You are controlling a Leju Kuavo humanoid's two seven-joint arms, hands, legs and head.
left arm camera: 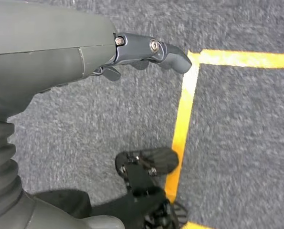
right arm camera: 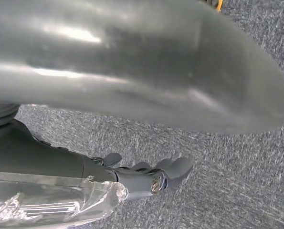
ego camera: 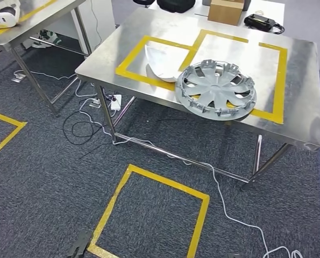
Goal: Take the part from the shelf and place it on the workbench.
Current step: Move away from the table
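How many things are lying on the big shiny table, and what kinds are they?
Wheel cover: 1
Curved white panel: 1
Total: 2 things on the table

Right hand [right arm camera: 147,176] empty, fingers extended over grey carpet [right arm camera: 219,191].
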